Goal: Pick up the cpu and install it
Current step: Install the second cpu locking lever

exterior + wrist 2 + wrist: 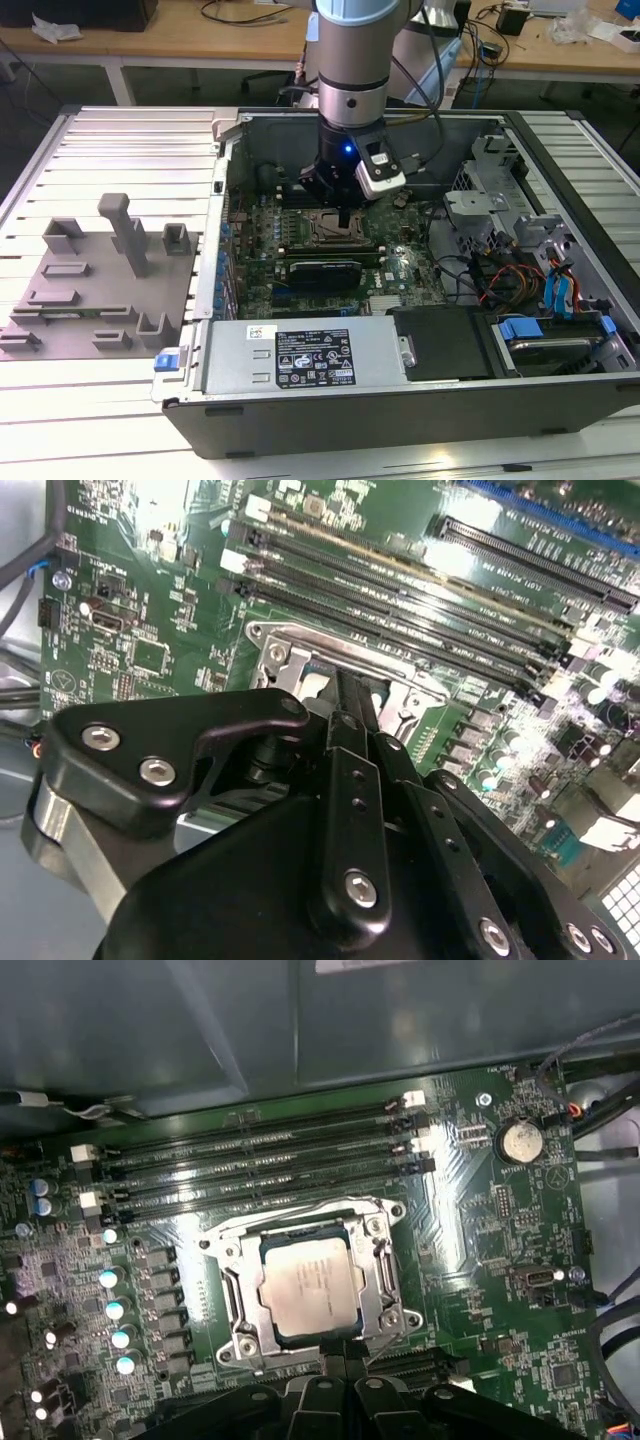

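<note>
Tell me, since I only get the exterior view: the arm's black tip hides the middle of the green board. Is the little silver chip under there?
Observer: Yes. In the first wrist view the cpu lies flat inside the metal socket frame, silver top up.
Operator: Is the claw gripping it?
Observer: No. In the second wrist view the gripper has its fingers closed together with nothing between them, over the frame's edge.
Operator: What sits next to the socket?
Observer: Long dark memory slots run along one side of the frame.
</note>
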